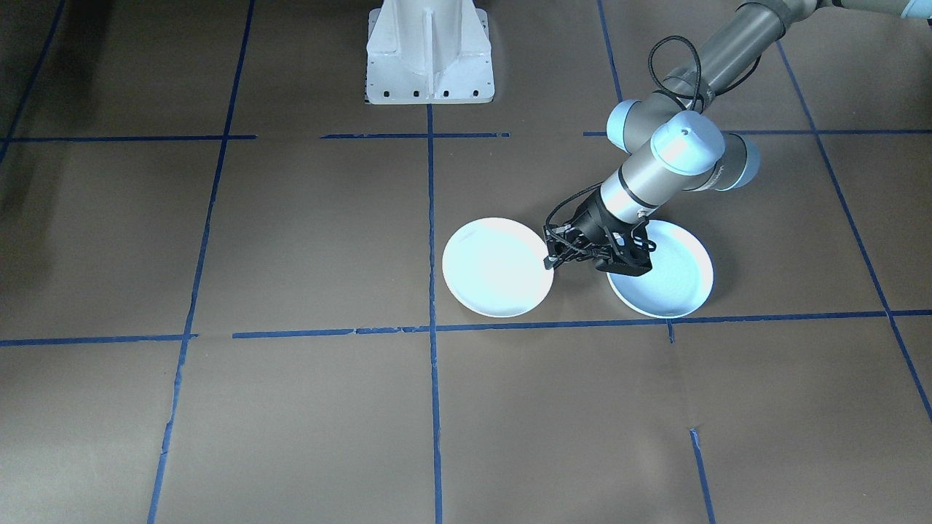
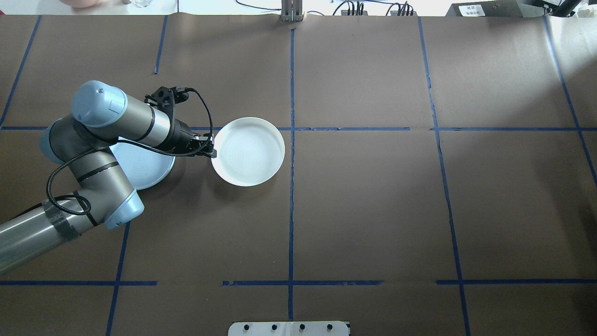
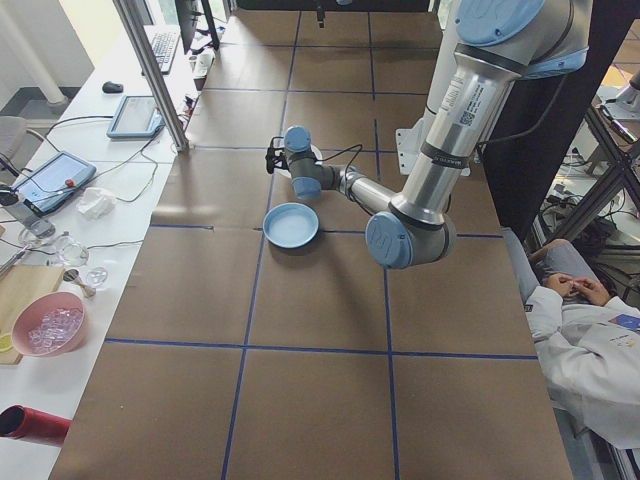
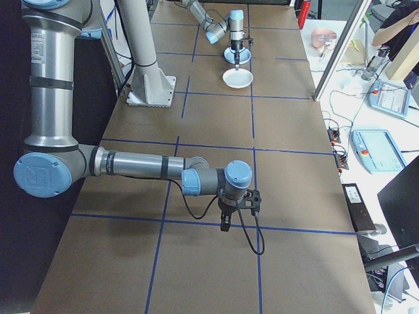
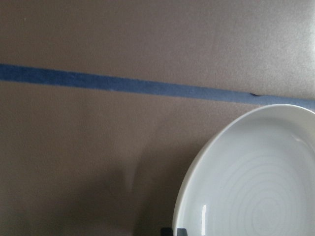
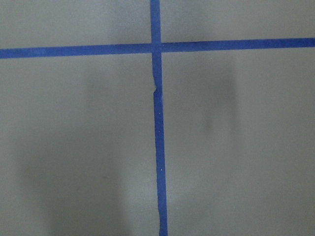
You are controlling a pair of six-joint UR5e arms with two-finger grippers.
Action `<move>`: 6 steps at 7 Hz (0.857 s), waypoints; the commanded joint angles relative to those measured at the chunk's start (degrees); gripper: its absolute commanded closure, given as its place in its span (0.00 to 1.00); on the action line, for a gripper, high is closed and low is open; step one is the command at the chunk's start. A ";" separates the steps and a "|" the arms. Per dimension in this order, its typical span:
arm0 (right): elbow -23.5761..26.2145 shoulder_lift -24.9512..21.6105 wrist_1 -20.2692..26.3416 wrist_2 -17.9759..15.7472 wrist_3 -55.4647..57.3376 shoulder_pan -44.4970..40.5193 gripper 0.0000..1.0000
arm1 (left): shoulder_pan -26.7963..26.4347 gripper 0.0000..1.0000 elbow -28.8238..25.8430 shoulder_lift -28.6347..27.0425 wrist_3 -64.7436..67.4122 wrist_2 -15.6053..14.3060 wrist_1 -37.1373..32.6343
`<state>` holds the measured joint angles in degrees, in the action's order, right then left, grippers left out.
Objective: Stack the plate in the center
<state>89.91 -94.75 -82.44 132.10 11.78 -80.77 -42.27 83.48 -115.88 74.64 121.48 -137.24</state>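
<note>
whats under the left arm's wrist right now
A pale-blue plate lies flat on the brown paper table under the left arm's wrist. Only part of it shows; the arm covers the rest. The left gripper reaches past it to the rim of the second plate.

Two round shallow plates are lying flat on the brown worktop, side by side but apart. The first plate (image 2: 248,150) is sitting just left of the middle of the overhead view, beside the vertical blue tape line; it is looking pale with faint concentric rings and a whitish rim. The second plate (image 2: 142,165), pale blue, is lying further left, partly hidden.
</note>
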 commanded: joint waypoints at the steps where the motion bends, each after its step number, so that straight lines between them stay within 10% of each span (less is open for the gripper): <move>1: 0.00 0.00 0.00 0.00 0.00 0.00 0.00 | -7.26 1.00 1.68 3.80 -4.64 3.91 1.00; 6: 0.00 0.00 -0.09 0.00 0.00 0.00 0.00 | -16.17 1.00 4.59 15.42 -26.55 11.31 8.21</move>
<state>89.91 -94.75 -82.46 132.10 11.78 -80.77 -57.35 87.85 -101.80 50.35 131.44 -129.44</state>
